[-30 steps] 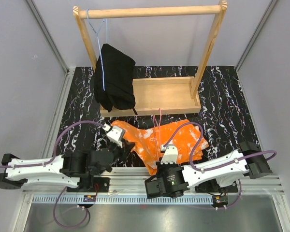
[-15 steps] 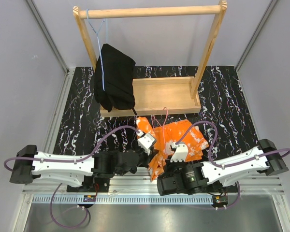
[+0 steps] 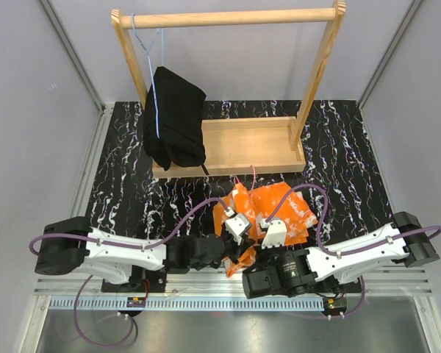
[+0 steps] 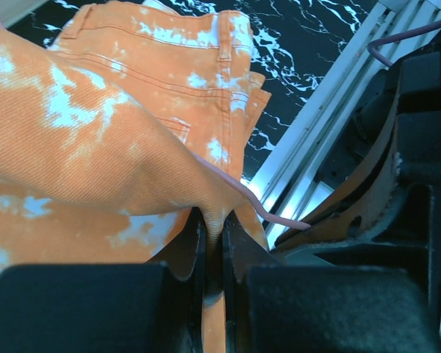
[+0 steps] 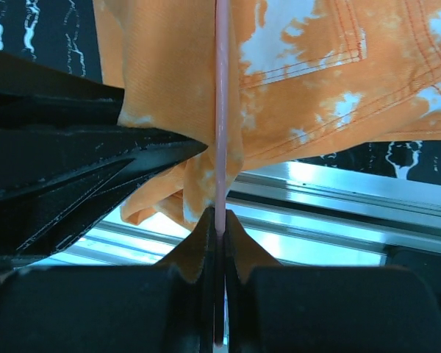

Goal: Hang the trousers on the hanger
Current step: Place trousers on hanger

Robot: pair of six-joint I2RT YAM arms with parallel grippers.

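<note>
The orange trousers (image 3: 279, 206) with white blotches lie bunched at the near middle of the table. My left gripper (image 3: 242, 244) is shut on a fold of the trousers (image 4: 95, 147) and holds the cloth up; the pinch shows in the left wrist view (image 4: 214, 224). My right gripper (image 3: 262, 222) is shut on the thin pink hanger (image 5: 221, 110), and the wire runs straight up from my jaws (image 5: 220, 220) across the orange cloth (image 5: 323, 95). The hanger's hook (image 3: 251, 173) sticks out behind the trousers. A pink wire (image 4: 275, 217) also passes beside the pinched fold.
A wooden clothes rack (image 3: 228, 16) with a tray base (image 3: 242, 143) stands at the back. A black garment (image 3: 173, 125) hangs on it from a light-blue hanger (image 3: 148, 51). A metal rail (image 3: 206, 281) runs along the near table edge under both arms.
My left gripper has moved right with the trousers' edge, folding the spread cloth into a bunch beside the right gripper. The right gripper shifted slightly right and stays on the hanger.
</note>
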